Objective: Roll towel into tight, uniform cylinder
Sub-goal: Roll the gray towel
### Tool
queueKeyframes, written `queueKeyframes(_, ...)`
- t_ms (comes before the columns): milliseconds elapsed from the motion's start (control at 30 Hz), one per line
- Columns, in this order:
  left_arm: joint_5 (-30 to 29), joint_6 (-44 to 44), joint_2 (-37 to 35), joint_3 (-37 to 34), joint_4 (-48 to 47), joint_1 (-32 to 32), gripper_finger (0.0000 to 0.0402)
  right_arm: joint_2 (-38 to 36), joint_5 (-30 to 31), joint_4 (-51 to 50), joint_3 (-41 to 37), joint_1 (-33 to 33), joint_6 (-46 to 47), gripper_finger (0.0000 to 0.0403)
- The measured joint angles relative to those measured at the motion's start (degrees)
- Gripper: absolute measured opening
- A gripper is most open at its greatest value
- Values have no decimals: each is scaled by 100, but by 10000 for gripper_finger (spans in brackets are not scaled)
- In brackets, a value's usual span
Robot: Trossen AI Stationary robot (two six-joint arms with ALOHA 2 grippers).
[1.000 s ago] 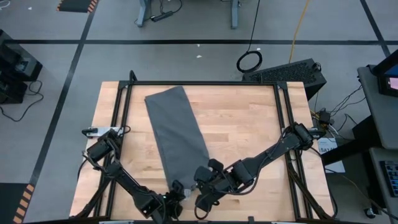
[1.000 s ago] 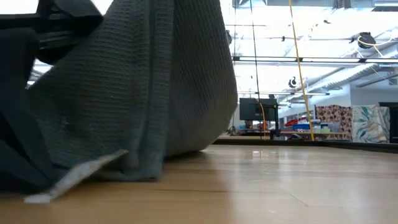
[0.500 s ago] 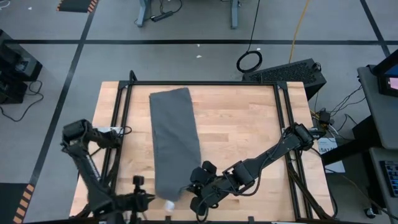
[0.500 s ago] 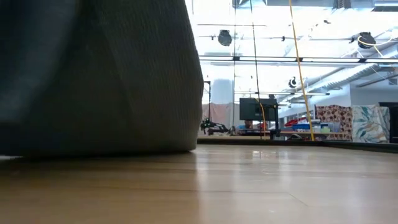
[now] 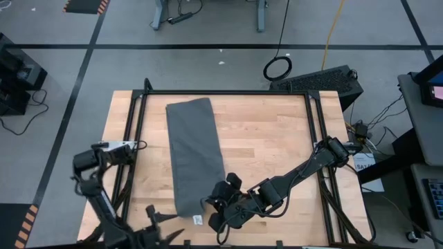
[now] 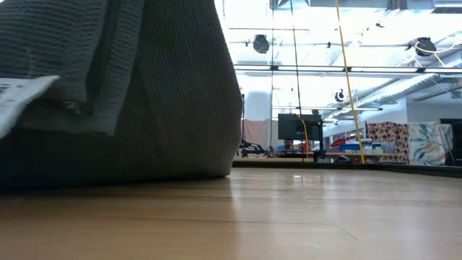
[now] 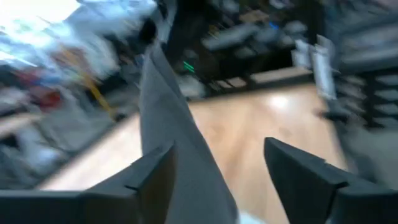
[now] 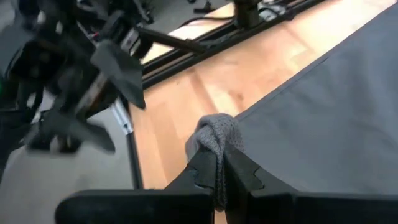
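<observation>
**At the towel's near end: one corner pinched, the other let go**

On the table (image 5: 277, 145), from above: towel (image 5: 194, 155) laid flat as a long strip, long axis running from the far edge toward the robot's side, near end just off the front edge, white tag (image 5: 197, 220) beside the near right corner. Right gripper (image 5: 216, 211) at the towel's near right corner, pressed together on a pucker of cloth. Left gripper (image 5: 156, 220) off to the left of that same near end, apart from the cloth, spread and holding nothing.

From table height: towel (image 6: 144, 94) filling the left of the frame, a fold and the white tag (image 6: 22, 101) lifted above the wood, bulk resting on it. No gripper to be made out here.

Past the left wrist: left gripper (image 7: 217, 180) with fingers wide apart, towel (image 7: 168, 124) stretching away lengthwise ahead of them, not gripped.

Past the right wrist: right gripper (image 8: 217, 165) clamped on a bunched corner of the towel (image 8: 323, 118), flat cloth spreading beyond it.

Likely still at the start of the roll: no cylinder formed, roll direction along the long axis away from both grippers, right arm the nearer.
</observation>
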Motion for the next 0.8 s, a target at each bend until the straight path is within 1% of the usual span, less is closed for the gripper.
queueKeyframes(33, -248, 229, 123, 0, 284, 102, 257, 0, 62, 0, 0, 0, 2, 0)
queueKeyframes(67, -367, 472, 230, 0, 573, 206, 266, 0, 132, 2, 0, 0, 10, 0)
queueKeyframes(167, -385, 1312, 423, 0, 1489, 586, 285, 0, 304, 7, 0, 0, 88, 0)
queueKeyframes(267, -415, 1890, 570, 4, 2391, 996, 293, 0, 349, 42, 0, -3, 164, 0)
queueKeyframes(333, -410, 2292, 609, 0, 2758, 1240, 295, 0, 350, 35, 0, -7, 176, 0)
queueKeyframes(400, -412, 2491, 591, 3, 3146, 1456, 295, 0, 353, 7, 0, -7, 225, 0)
queueKeyframes(533, -409, 2687, 585, 4, 3566, 1752, 295, 2, 357, -2, 0, -7, 279, 0)
queueKeyframes(633, -410, 2706, 571, 4, 3695, 1859, 295, 2, 355, -24, 0, -7, 284, 0)
queueKeyframes(700, -407, 2806, 511, 2, 3716, 1770, 295, 2, 334, -65, 0, -7, 282, 0)
queueKeyframes(800, -388, 3111, 284, 7, 3735, 1383, 295, 2, 326, -240, 0, 2, 326, 0)
